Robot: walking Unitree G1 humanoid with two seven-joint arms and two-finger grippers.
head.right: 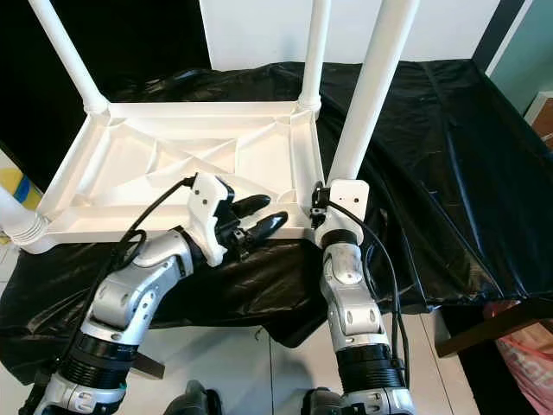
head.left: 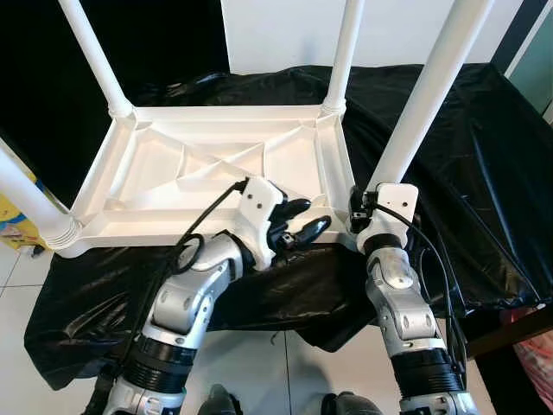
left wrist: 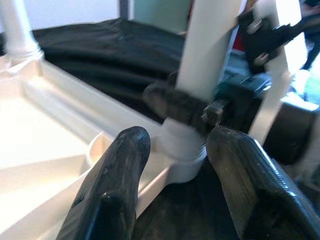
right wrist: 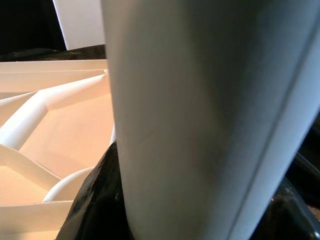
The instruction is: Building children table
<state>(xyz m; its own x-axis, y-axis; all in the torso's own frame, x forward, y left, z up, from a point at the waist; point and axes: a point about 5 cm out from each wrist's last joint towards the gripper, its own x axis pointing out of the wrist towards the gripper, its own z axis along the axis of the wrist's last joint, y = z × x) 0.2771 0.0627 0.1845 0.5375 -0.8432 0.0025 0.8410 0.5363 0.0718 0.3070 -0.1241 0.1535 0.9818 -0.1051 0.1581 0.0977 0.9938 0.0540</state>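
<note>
A white plastic children's table [head.left: 216,113] lies upside down on a black sheet. Legs stand up from its far left [head.left: 95,56], far right [head.left: 343,52] and near left [head.left: 26,199] corners. My right gripper [right wrist: 195,220] is shut on the near right leg [head.left: 423,95] just above its socket; its black fingers [right wrist: 100,200] press the leg from both sides. My left gripper [head.left: 309,216] is open over the table's near rim, pointing at that same corner. In the left wrist view its fingers [left wrist: 120,170] frame the leg's base [left wrist: 185,150] without touching it.
The black sheet [head.left: 484,156] covers a low platform and hangs over its front edge. White tiled floor [head.left: 26,277] lies in front. A yellow object [head.left: 17,216] sits at the left and a pink bag [head.left: 536,354] at the lower right.
</note>
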